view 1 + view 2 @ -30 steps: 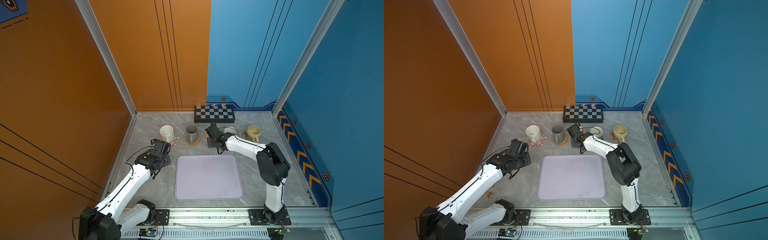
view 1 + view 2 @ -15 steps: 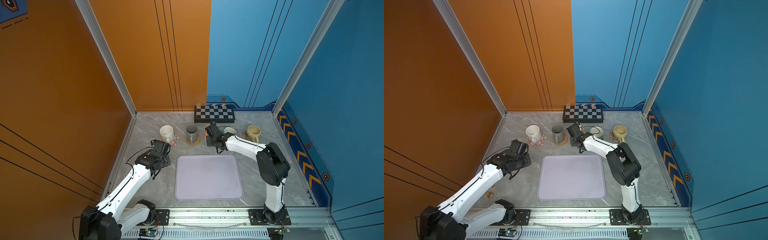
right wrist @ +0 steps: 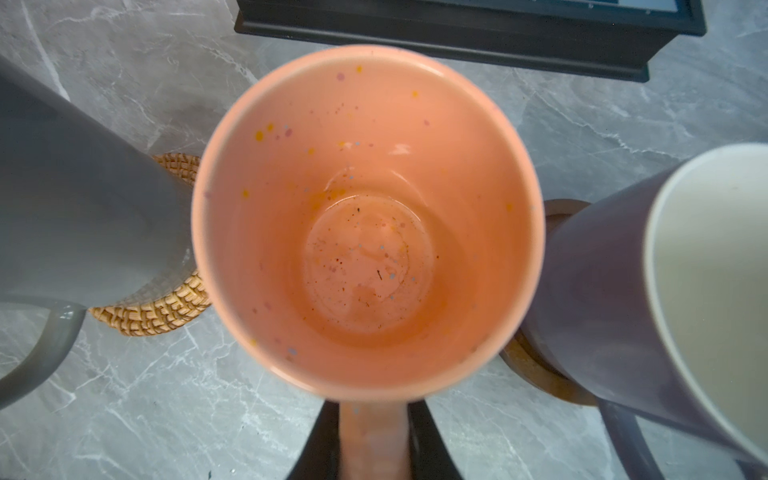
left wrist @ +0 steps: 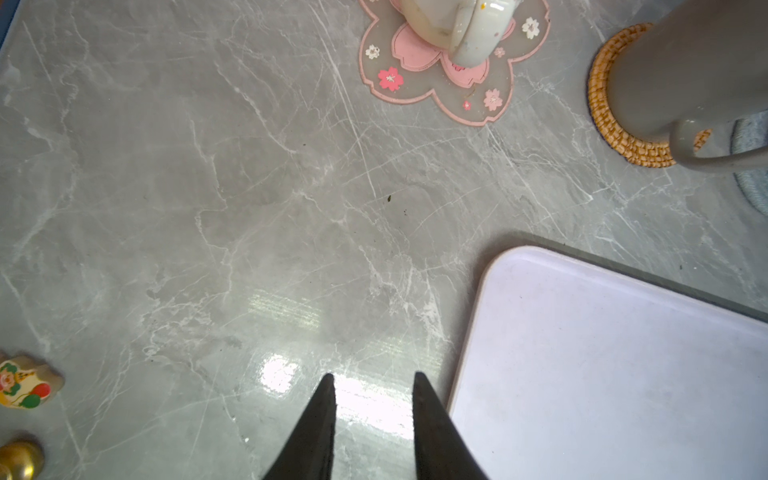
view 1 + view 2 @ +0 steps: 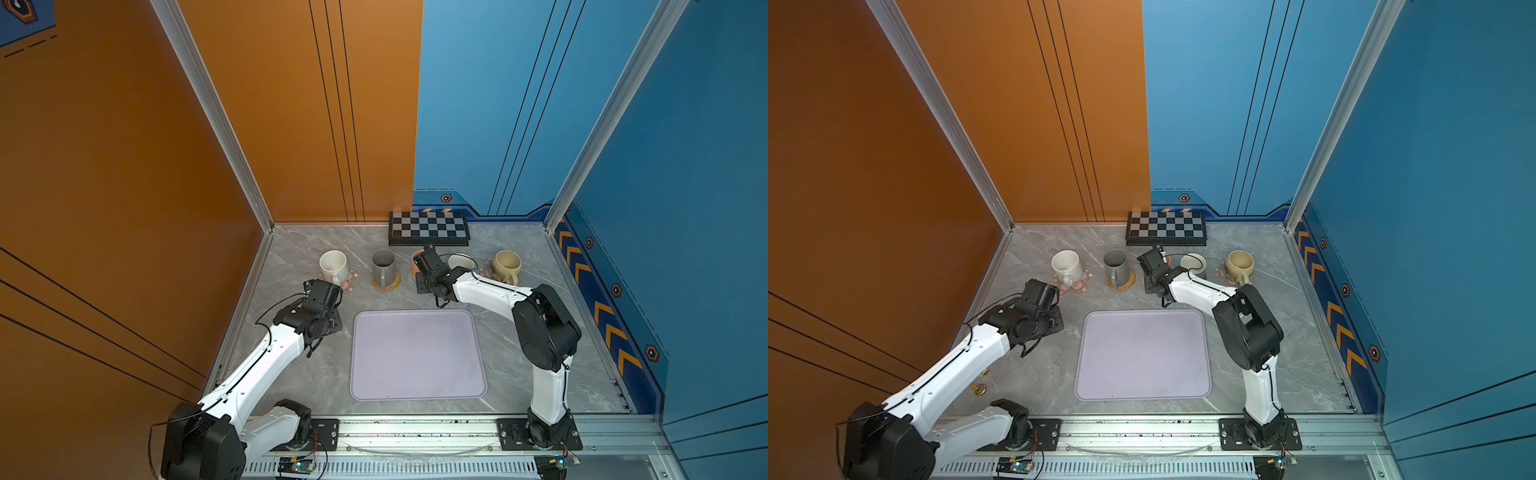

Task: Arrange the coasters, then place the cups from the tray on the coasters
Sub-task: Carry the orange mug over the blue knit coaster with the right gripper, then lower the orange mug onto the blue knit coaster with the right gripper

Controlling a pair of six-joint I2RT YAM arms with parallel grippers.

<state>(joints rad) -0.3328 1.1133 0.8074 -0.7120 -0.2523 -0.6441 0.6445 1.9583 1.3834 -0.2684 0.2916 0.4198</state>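
Observation:
The lavender tray (image 5: 417, 353) lies empty at the front middle. Behind it stand a row of cups: speckled white (image 5: 333, 266) on a flower coaster (image 5: 352, 279), tall grey (image 5: 383, 266) on the rattan disc (image 5: 386, 286), lavender (image 5: 459, 262), and beige (image 5: 506, 266). My right gripper (image 3: 372, 436) is shut on the handle of the orange cup (image 3: 368, 220), upright between the grey cup (image 3: 75, 208) and the lavender cup (image 3: 665, 291), which sits on the brown wooden coaster (image 3: 536, 374). What lies under the orange cup is hidden. My left gripper (image 4: 372, 378) hangs open and empty over bare table beside the tray's corner (image 4: 602, 353).
The checkerboard (image 5: 429, 227) lies against the back wall, just behind the orange cup. A grey-blue spiral disc (image 4: 752, 183) peeks past the grey cup. A small painted figurine (image 4: 25, 382) and a brass knob (image 4: 18, 459) lie near the left wall. Walls close three sides.
The right gripper with the orange cup has barely shifted, if at all. The left arm has not moved.

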